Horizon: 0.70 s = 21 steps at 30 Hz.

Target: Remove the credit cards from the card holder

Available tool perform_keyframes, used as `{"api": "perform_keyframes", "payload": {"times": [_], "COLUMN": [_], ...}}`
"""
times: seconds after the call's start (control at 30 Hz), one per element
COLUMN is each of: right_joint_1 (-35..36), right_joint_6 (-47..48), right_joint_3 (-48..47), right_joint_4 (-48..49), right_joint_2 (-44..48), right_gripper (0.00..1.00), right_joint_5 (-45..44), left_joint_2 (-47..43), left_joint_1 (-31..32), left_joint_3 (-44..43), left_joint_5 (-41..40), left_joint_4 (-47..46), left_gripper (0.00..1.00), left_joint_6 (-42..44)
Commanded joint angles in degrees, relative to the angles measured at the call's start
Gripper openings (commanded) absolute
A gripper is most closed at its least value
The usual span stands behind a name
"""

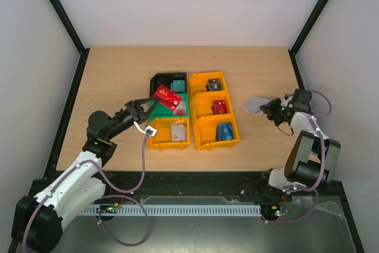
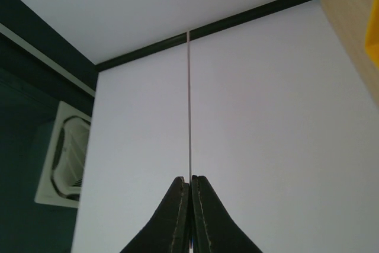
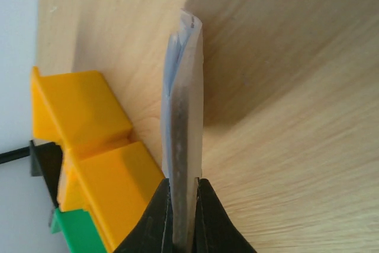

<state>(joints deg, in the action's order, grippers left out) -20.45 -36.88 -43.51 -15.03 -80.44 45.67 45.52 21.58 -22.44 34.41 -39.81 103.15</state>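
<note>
Six bins sit in two columns mid-table (image 1: 118, 87) in the top view: black bin (image 1: 160, 79), green bin (image 1: 163, 112) and near-left orange bin (image 1: 169, 145), then a right column of orange bins (image 1: 195, 106). We note a teal card (image 1: 177, 84) in the black bin and a pale card (image 1: 177, 132) in the near-left orange one. A black card (image 1: 214, 83), a second red card (image 1: 219, 107) and a blue card (image 1: 224, 131) lie down the right column. The left gripper (image 1: 148, 106) pinches a red card (image 1: 167, 97) above the black and green bins. The right gripper (image 1: 269, 109) holds the card holder (image 1: 254, 105) over bare table, right of the bins.

Left wrist: fingers (image 2: 176, 217) pressed together on the red card, seen edge-on as a thin line against the white wall. We see a ceiling vent (image 2: 65, 152) at left.

Right wrist: fingers (image 3: 159, 223) clamp the card holder edge-on. The bins stand just beside it on the left.
</note>
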Motion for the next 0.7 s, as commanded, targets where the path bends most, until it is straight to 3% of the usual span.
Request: {"api": "perform_keyframes", "payload": {"times": [0.0, 0.1, 0.17, 0.2, 0.3, 0.33, 0.37, 0.47, 0.57, 0.67], "right_joint_1": [-0.9, -1.8, -2.1, -2.2, -2.5, -2.5, -2.5, -2.4, -0.3, 10.7], "right_joint_6": [-1.4, -2.2, -3.3, -4.0, -4.8, -5.0, -5.2, -3.7, 1.7, 9.7], "right_joint_3": [4.5, 7.0, 8.4, 8.8, 7.3, 5.9, 4.7, -1.2, -7.9, -15.8], "right_joint_4": [4.8, 4.2, 3.8, 3.4, -1.5, -3.4, -4.6, -5.4, -2.1, 0.3], "right_joint_2": [-0.5, 0.7, 2.8, 3.9, 7.5, 9.5, 12.8, 19.4, 21.2, 19.4], "right_gripper": [0.02, 0.02, 0.12, 0.23, 0.79, 0.93, 1.00, 0.99, 1.00, 0.99], "right_joint_5": [-2.8, -8.0, -13.0, -15.9, -26.4, -30.6, -34.5, -38.9, -29.9, -19.5], "left_joint_2": [-0.6, -1.5, -2.2, -2.5, -3.4, -4.0, -4.5, -5.8, -5.8, -4.7], "left_joint_1": [0.4, 0.6, 0.9, 1.1, 1.8, 2.0, 2.2, 2.5, 3.0, 3.6], "left_joint_3": [1.2, 0.9, 0.6, 0.6, 1.1, 1.3, 1.5, 1.5, 1.8, 1.7], "left_joint_5": [4.6, 4.7, 4.5, 4.3, 4.0, 4.1, 4.2, 4.3, 4.2, 4.0], "left_joint_4": [-6.4, -4.8, -4.1, -3.7, -3.6, -3.5, -3.2, -1.5, -1.9, -2.9], "left_gripper": [0.02, 0.02, 0.02, 0.02, 0.02, 0.03, 0.03, 0.03, 0.02, 0.02], "left_joint_6": [3.2, 1.6, -1.0, -1.9, -3.4, -3.5, -3.8, -4.5, -4.7, -4.7]}}
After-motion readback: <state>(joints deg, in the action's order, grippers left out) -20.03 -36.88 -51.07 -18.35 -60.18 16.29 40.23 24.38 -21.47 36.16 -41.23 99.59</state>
